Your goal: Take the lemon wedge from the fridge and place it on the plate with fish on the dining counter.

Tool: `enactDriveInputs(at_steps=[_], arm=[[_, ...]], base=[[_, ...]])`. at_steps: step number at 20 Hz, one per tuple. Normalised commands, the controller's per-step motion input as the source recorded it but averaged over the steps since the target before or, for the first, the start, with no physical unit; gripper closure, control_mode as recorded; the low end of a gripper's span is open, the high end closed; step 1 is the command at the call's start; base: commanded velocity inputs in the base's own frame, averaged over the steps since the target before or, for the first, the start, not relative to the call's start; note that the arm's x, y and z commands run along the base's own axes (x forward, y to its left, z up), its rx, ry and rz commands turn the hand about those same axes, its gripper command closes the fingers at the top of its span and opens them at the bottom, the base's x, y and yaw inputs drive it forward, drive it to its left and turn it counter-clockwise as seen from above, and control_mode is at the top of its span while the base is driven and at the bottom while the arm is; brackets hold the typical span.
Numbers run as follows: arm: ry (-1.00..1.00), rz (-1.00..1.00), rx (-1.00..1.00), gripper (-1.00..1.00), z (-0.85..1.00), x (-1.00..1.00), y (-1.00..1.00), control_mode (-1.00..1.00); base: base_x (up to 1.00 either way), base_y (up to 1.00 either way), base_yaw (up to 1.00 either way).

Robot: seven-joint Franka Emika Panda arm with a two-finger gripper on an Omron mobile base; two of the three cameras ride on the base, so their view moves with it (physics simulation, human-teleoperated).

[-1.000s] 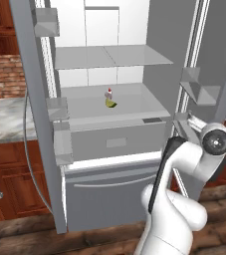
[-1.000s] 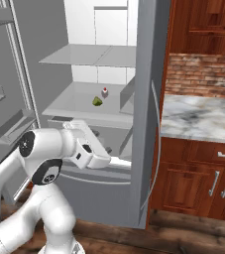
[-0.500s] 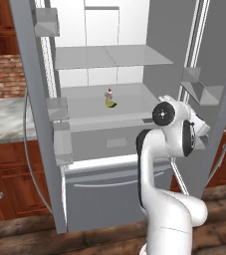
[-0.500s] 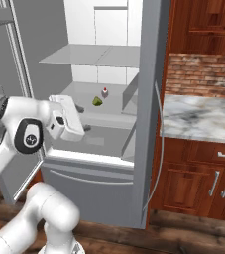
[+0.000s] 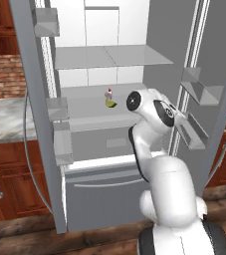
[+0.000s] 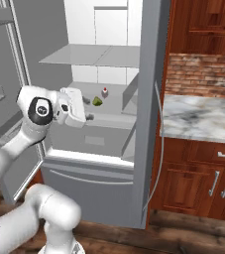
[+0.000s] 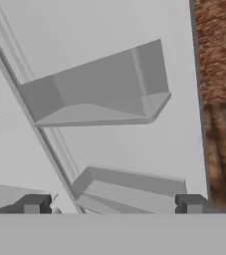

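The fridge (image 5: 134, 74) is seen with both doors open. The lemon (image 5: 111, 103) is found on the middle shelf (image 5: 84, 107), just beside a small red-capped bottle (image 5: 109, 92). The pincer (image 7: 112, 204) is held with fingertips wide apart, nothing between them, facing door bins (image 7: 99, 94).

The fridge (image 5: 114, 60) stands with both doors open, showing a white interior. Its upper glass shelf (image 5: 112, 56) is bare. On the middle shelf (image 5: 84, 107) below it lie the lemon wedge (image 5: 111, 103) and, just behind and touching or nearly touching it, a tiny white bottle with a red cap (image 5: 109, 93). The right base view shows the same pair, the wedge (image 6: 97, 100) to the left of the bottle (image 6: 104, 92).
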Motion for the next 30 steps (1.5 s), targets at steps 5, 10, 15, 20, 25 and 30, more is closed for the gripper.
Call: enactDriveInputs(at_steps=[5,10,15,20,25,30], arm=[[0.06,-0.05,0.00,-1.00,0.00,0.90,-0.16,-1.00],[0.02,-0.07,0.00,-1.00,0.00,0.55,-0.51,-1.00],[0.03,-0.11,0.00,-1.00,-0.01,0.47,-0.52,-1.00],[0.06,-0.11,0.00,-1.00,-0.01,0.52,-0.33,-1.00],[0.07,-0.09,0.00,-1.00,0.00,0.49,-0.37,-1.00],[0.03,-0.10,0.00,-1.00,0.00,0.05,-0.76,-1.00]], base=[[0.00,0.00,0.00],[0.00,0.00,0.00],[0.00,0.00,0.00],[0.00,0.00,0.00],[0.00,0.00,0.00],[0.00,0.00,0.00]])
